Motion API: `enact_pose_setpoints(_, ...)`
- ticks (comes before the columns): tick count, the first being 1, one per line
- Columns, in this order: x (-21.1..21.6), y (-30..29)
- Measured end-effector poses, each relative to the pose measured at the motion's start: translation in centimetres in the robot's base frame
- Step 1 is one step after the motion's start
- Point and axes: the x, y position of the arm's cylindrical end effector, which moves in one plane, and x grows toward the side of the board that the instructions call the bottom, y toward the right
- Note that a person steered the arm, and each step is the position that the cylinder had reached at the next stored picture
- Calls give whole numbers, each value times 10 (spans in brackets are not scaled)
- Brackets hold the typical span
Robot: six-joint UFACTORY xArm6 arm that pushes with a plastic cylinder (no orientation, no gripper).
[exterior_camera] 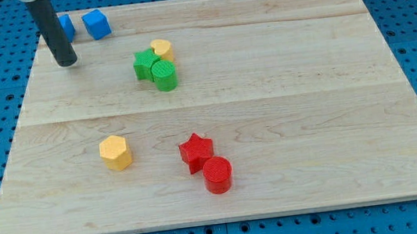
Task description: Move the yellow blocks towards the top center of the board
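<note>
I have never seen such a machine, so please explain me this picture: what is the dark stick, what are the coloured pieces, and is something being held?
There is one picture, from one camera looking down at a slant on a wooden board. The dark stick is the end of a robot arm. It has no hand, so nothing is held; my tip only slides and pushes.

It stands near the view's top left, beside two blue blocks.

Toward the top center, a yellow block touches a green star and a green cylinder.

Lower left lies a yellow hexagon. Near the bottom center sit a red star and a red cylinder, touching.
</note>
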Motion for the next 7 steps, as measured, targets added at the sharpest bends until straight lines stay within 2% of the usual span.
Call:
enact_pose_setpoints(3,2,3)
enact_pose_setpoints(4,2,26)
enact_pose_setpoints(6,24,161)
enact_pose_setpoints(7,25,162)
